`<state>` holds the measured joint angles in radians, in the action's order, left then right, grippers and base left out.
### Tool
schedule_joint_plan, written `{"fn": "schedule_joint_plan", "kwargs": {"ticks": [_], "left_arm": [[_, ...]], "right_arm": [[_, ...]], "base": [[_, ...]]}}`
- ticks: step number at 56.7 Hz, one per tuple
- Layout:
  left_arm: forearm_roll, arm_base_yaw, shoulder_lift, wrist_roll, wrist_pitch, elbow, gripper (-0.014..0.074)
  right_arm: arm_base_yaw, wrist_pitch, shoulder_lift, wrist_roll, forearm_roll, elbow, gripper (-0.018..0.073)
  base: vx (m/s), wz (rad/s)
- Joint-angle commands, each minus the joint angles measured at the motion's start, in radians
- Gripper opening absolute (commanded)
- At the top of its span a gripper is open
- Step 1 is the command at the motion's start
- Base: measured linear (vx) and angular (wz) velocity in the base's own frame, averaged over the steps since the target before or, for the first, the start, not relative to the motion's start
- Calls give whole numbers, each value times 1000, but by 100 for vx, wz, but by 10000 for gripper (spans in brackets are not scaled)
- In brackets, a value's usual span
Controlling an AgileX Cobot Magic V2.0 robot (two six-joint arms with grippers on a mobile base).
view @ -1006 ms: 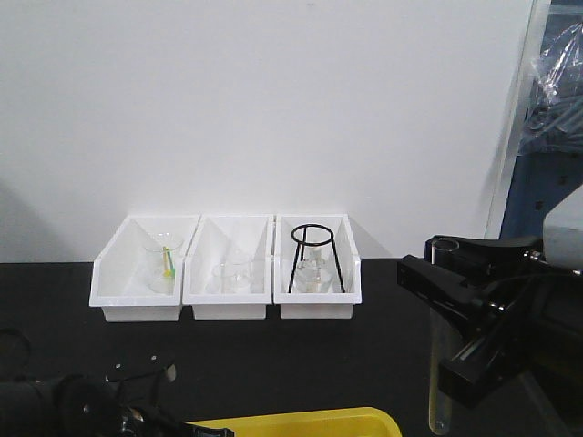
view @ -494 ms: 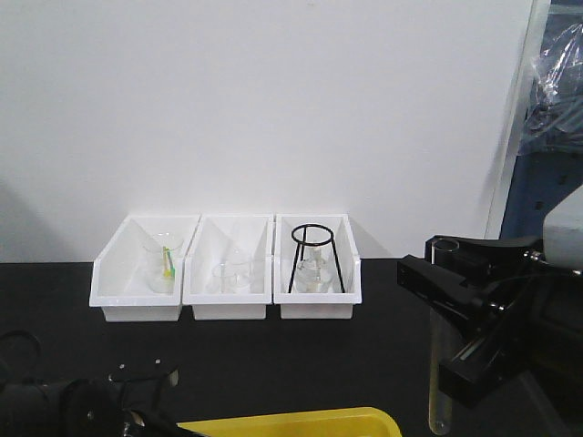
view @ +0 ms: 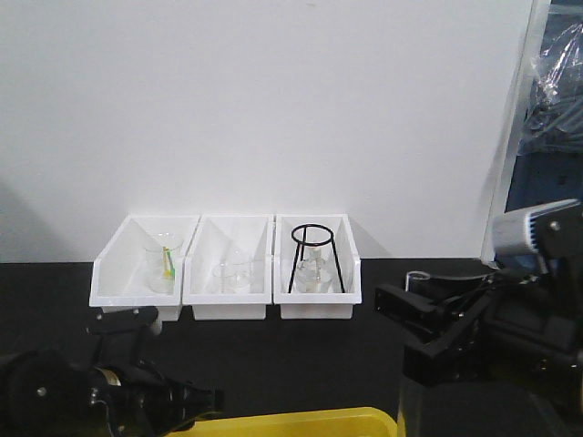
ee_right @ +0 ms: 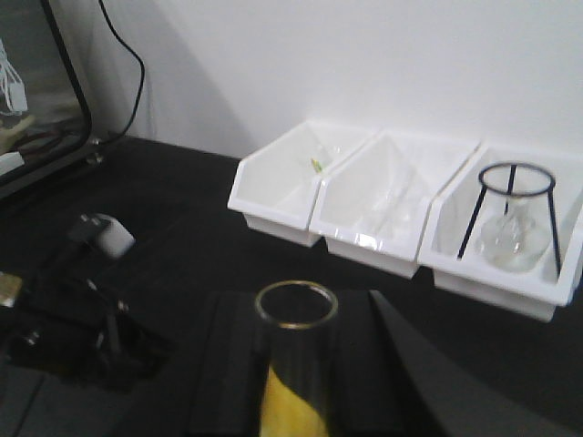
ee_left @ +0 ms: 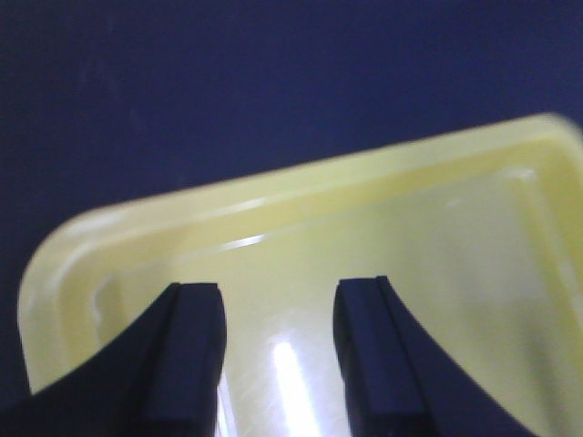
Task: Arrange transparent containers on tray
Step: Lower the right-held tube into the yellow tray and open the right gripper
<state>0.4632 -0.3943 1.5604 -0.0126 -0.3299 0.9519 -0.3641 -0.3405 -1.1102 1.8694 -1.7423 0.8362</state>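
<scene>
In the right wrist view a clear test tube [ee_right: 296, 314], one of the transparent containers, stands between the black fingers of my right gripper [ee_right: 297, 319], which is shut on it. Its open rim faces the camera and yellow shows through its glass lower down. From the front, the right gripper [view: 410, 324] hangs over the right end of the yellow tray [view: 305, 421], and the tube is partly hidden by the arm. My left gripper [ee_left: 278, 291] is open and empty, low over the tray's [ee_left: 273, 191] corner. The left gripper [view: 196, 401] shows at the tray's left edge.
Three white bins [view: 226, 267] stand in a row at the back against the white wall. They hold beakers, and the right one holds a flask under a black ring stand [view: 314, 258]. The tabletop is black. Blue shelving [view: 547, 155] stands at the far right.
My right arm has turned and dropped lower, and the hanging tube still shows in part from the front. My left arm has risen at the tray's edge.
</scene>
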Motion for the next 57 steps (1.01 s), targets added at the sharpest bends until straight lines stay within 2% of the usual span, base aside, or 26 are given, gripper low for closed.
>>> {"fn": "schedule_joint_plan", "kwargs": {"ticks": [1,5,19,31,43,49,57], "left_arm": [[8,-7,-130,19,67,30,412],[9,-7,-199,45,68,30,412],[9,-7,-410,115,68,30,412],[9,-7,-501,115,68,30,412],[17,-7,-512,114,61,30,412],[17,-7,-512,114,61,30,412],[17,-7,-512,114,61,30,412]], "right_arm": [[4,-16,-52,110,-52,31,-11],[4,-44,-118,148,-52,31,-11],[4,-84,-316,154,-43,31,-11],[4,-10,-443,154,-39,31,-11],[4,35,-520,153,-39,31,-1],[4,47,-542,153,-40,31,29],[4,75,-566,153,-42,31,127]], "base": [[0,0],[0,0],[0,0],[0,0],[0,0],[0,0],[0,0]]}}
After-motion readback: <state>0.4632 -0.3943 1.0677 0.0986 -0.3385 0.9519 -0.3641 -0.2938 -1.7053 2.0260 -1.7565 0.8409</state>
